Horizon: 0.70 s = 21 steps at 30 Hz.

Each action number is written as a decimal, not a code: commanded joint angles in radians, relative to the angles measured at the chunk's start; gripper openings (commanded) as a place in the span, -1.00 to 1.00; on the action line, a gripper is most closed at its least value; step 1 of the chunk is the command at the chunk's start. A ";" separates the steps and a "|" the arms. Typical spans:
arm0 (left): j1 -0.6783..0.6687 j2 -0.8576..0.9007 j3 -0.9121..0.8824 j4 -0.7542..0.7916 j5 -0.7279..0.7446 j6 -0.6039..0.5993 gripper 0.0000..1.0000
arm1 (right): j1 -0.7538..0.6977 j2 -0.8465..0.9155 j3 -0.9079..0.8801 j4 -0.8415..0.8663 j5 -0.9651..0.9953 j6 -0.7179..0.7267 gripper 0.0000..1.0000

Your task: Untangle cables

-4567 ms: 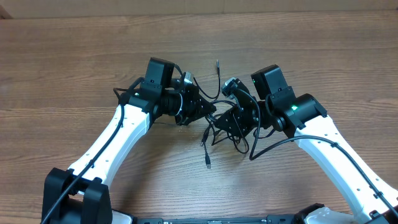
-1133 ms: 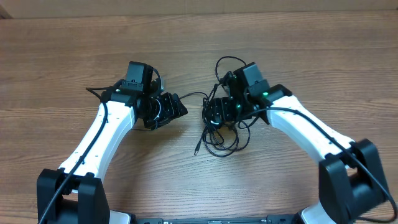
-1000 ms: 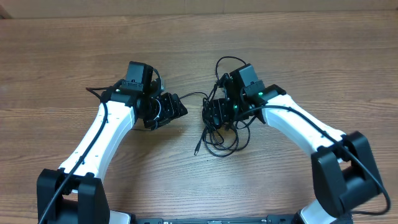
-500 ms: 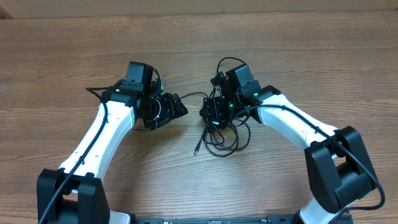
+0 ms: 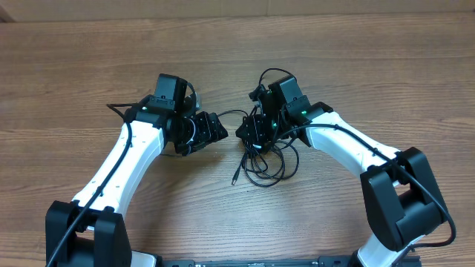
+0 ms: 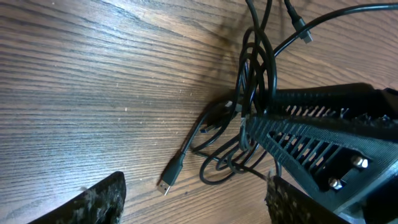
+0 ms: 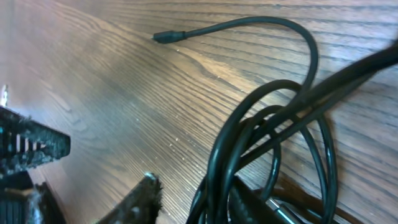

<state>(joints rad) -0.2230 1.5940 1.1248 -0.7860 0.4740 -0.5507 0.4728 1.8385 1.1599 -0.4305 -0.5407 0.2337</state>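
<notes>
**Left end effector** [image 6: 196,191]: jaws stood wide apart and held nothing, facing the tangle. **Right end effector** [image 5: 249,132]: its fingers were set on either side of several strands of the cables [image 7: 323,93]; whether they pinched them could not be told. The black cables lay in loose loops on the wood-grain table [image 5: 356,59] beneath this end effector. One USB plug [image 6: 166,180] rested free beside the loops.

Worktop [image 6: 74,81]: brown wood grain.
Cables [image 6: 249,93]: thin, black, looped in one tangle at centre. One silver-tipped plug end [image 6: 165,185] is laid flat, clear of the loops.
Right gripper [image 6: 249,115]: ribbed black fingers, closing on the bundle.
Left gripper [image 6: 194,208]: jaws held wide, nothing between.
</notes>
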 commanded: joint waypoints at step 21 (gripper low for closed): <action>-0.007 -0.001 0.010 -0.008 0.018 0.011 0.44 | 0.005 0.035 0.026 -0.009 -0.040 0.031 -0.92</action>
<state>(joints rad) -0.2230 1.5940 1.1248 -0.7902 0.4747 -0.5507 0.4728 1.8713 1.1599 -0.4397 -0.5529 0.2443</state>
